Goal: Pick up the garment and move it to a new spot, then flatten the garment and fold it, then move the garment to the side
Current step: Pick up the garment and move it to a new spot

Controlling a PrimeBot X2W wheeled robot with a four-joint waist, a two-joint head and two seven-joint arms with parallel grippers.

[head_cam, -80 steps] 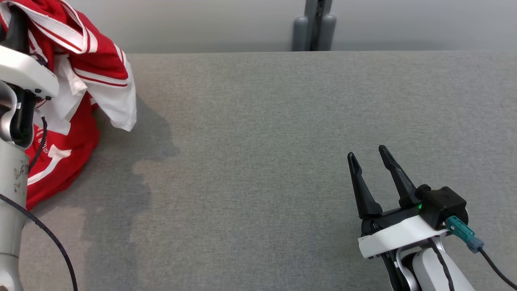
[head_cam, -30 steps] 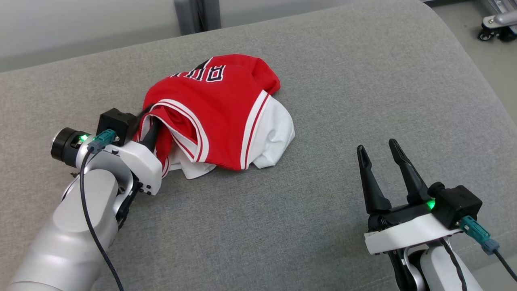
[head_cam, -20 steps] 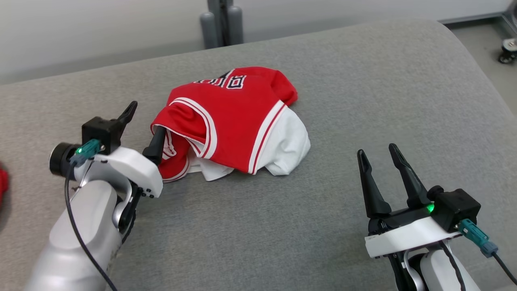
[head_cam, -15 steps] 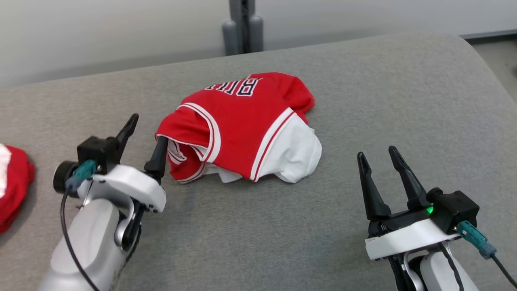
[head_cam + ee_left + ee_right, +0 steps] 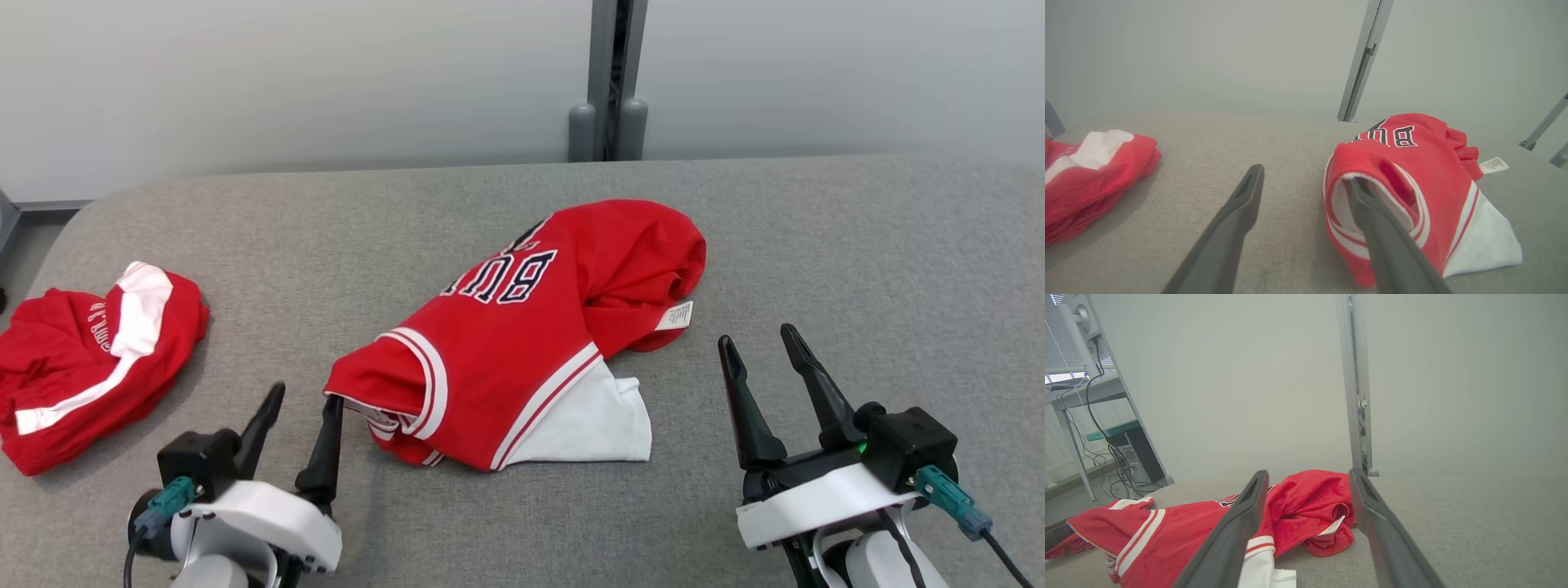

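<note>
The garment is a red jersey with white trim and dark letters, lying crumpled in the middle of the grey table. It also appears in the left wrist view and the right wrist view. My left gripper stands open at the jersey's near-left corner. One of its fingers rests at the white-trimmed armhole, and nothing lies between the jaws. My right gripper is open and empty, to the right of the jersey and apart from it.
A second red and white garment lies bunched at the table's left end. A grey post rises behind the table's far edge against a pale wall. A desk with cables stands off to the left.
My left gripper has opened, let go of the jersey and moved down. The jersey now rests on the table. The head camera has swung, shifting the whole picture.
</note>
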